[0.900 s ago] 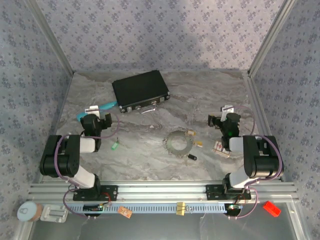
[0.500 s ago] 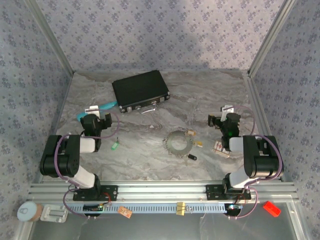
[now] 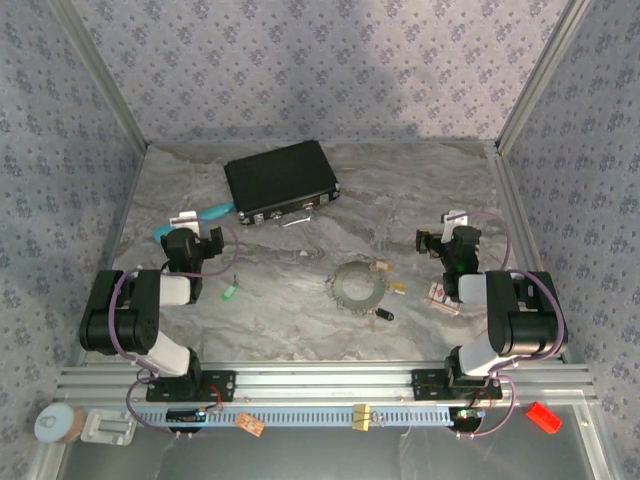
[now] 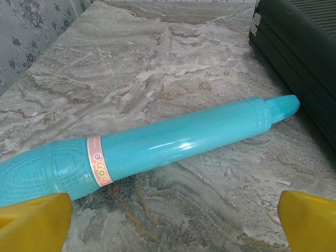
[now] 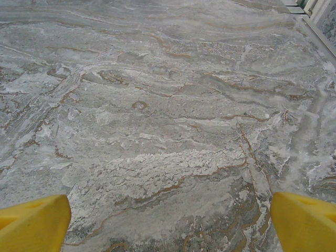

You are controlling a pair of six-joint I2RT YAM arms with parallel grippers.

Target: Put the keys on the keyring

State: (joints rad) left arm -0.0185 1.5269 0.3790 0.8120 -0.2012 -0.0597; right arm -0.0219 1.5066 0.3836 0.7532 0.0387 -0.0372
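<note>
The grey toothed keyring (image 3: 357, 285) lies flat on the marble table, between the two arms. Round it lie the keys: a green one (image 3: 229, 292) to the left, a tan one (image 3: 398, 287) at its right rim, a black one (image 3: 385, 315) just in front. My left gripper (image 3: 193, 243) hovers low at the left, open, its yellow fingertips (image 4: 31, 223) wide apart before a turquoise tube. My right gripper (image 3: 447, 240) is at the right, open too, with nothing between its yellow fingertips (image 5: 304, 223).
A turquoise tube (image 4: 157, 147) lies just ahead of the left gripper. A black rectangular case (image 3: 280, 180) sits at the back. A red-and-white tag (image 3: 440, 295) lies by the right arm. Metal frame posts border the table.
</note>
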